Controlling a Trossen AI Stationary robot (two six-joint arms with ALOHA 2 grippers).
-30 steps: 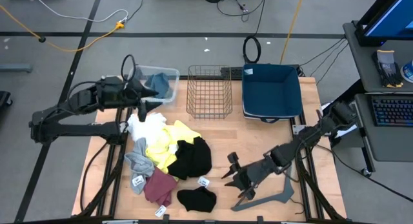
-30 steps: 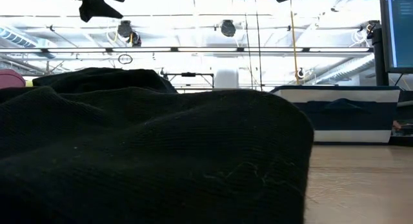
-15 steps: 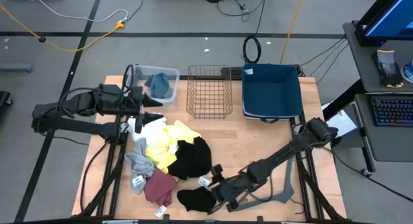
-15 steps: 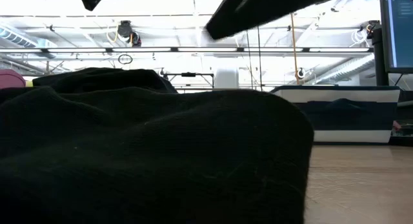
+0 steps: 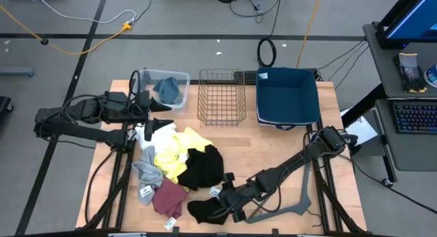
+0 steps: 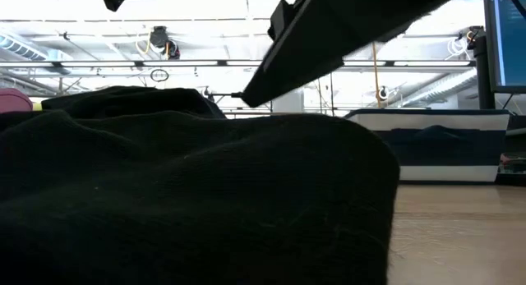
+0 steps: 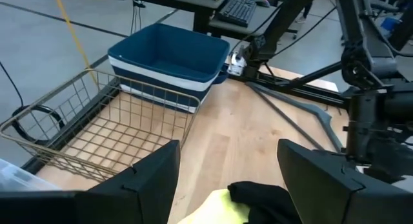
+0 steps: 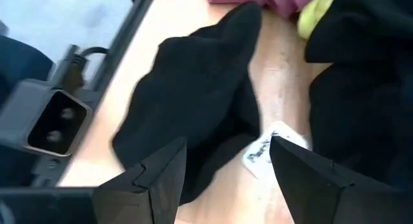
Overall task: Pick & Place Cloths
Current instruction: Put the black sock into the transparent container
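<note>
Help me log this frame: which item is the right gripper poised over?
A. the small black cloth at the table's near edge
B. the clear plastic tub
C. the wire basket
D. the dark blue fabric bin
A: in the high view the right gripper sits at the small black cloth, and its wrist view shows open fingers framing that cloth.
</note>
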